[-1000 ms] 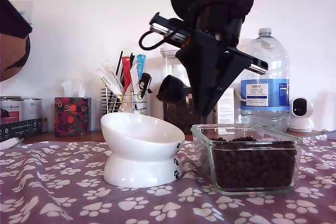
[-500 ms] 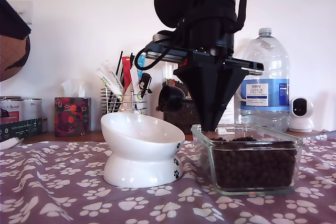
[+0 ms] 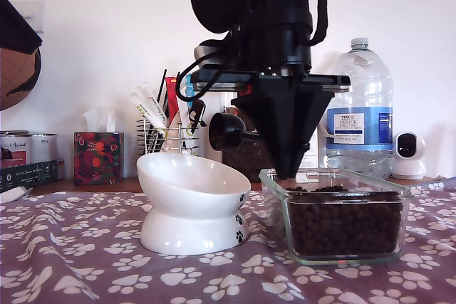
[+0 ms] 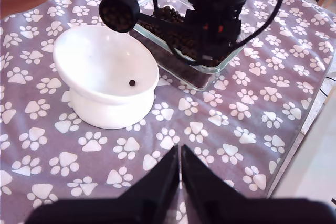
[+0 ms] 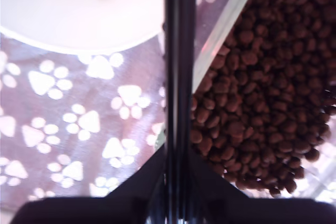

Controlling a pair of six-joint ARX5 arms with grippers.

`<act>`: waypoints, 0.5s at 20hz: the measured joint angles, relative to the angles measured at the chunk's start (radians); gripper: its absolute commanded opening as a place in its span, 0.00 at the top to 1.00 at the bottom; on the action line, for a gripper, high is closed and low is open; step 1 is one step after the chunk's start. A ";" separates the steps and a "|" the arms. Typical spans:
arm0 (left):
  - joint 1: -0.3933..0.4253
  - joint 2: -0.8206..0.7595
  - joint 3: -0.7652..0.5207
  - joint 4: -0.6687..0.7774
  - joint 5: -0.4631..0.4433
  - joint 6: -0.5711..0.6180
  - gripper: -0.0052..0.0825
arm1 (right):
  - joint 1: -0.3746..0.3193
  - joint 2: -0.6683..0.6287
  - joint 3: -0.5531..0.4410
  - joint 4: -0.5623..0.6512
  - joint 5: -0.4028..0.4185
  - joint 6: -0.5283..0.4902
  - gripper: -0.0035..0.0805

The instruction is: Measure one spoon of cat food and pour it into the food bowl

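Observation:
My second gripper (image 3: 286, 170) hangs over the near end of the clear glass dish (image 3: 335, 254) of cat food (image 3: 343, 224) and is shut on the handle of the black spoon (image 3: 226, 131). The spoon's cup (image 4: 119, 10) holds brown kibble and is tipped, above the rim of the white food bowl (image 3: 187, 208) on the side facing the dish. One pellet (image 4: 132, 83) lies in the bowl (image 4: 100, 61). The second wrist view looks along the handle (image 5: 179, 77) with its gripper (image 5: 179, 157) clamped on it. My first gripper (image 4: 180, 151) is shut on nothing, high above the cloth.
Behind stand a large water bottle (image 3: 360, 115), a small white camera (image 3: 409, 154), a kibble jar (image 3: 241, 156), a wire holder of pens and sachets (image 3: 167, 129), a tissue box (image 3: 97, 156) and tins (image 3: 28, 153). The table's edge (image 4: 307, 132) runs past the dish.
The second arm has swung towards the exterior view's left and squared up. The spoon's cup moved a little left and down, nearer over the bowl.

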 measured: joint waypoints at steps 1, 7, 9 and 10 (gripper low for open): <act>0.000 0.000 0.000 0.000 0.000 0.000 0.97 | 0.006 0.002 0.000 -0.001 0.015 0.000 0.97; 0.000 0.000 0.000 -0.005 0.003 0.000 0.97 | 0.038 0.043 0.000 -0.021 0.127 -0.021 0.97; 0.000 0.000 0.000 -0.007 0.003 0.000 0.97 | 0.047 0.058 0.000 -0.022 0.159 -0.022 0.97; 0.000 0.000 0.000 -0.008 0.003 0.000 0.97 | 0.051 0.063 0.000 -0.022 0.181 -0.023 0.97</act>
